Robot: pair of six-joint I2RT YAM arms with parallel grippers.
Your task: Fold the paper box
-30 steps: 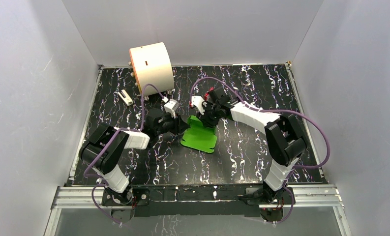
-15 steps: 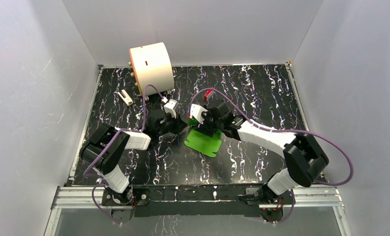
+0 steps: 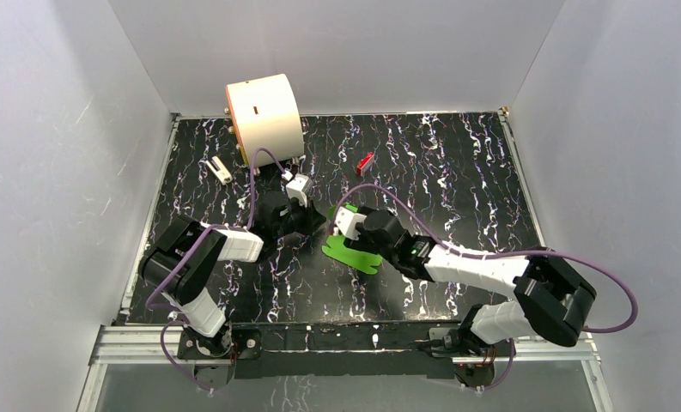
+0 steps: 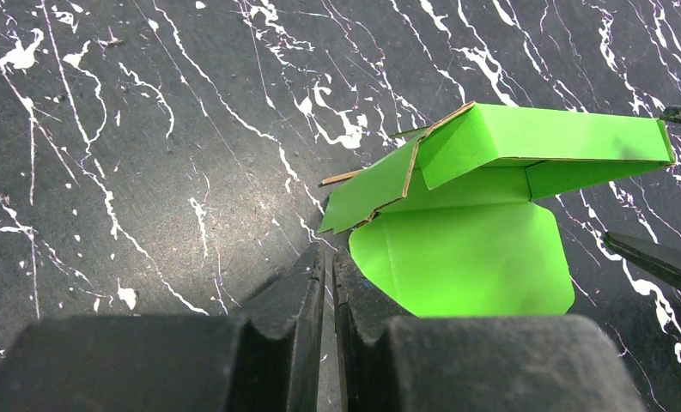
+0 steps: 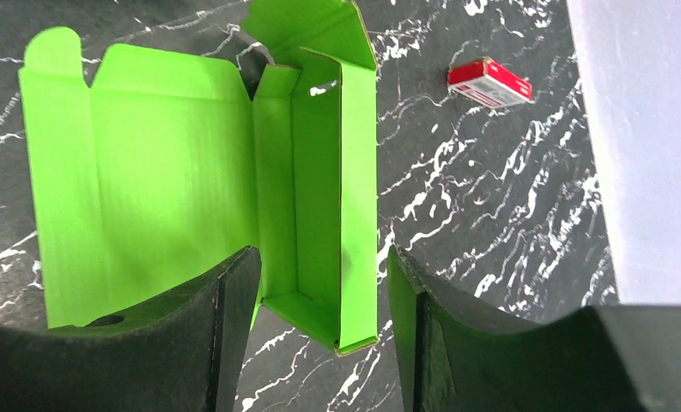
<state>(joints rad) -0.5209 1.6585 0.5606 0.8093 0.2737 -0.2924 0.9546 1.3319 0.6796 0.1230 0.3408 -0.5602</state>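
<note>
Paper box — bright green card, half-folded, one wall raised — lies mid-table on black marbled tabletop. Left gripper at its left edge, fingers pressed nearly together; card pinched or not, cannot tell. Right gripper spread wide, astride raised wall. Small red block well apart, toward back.
</note>
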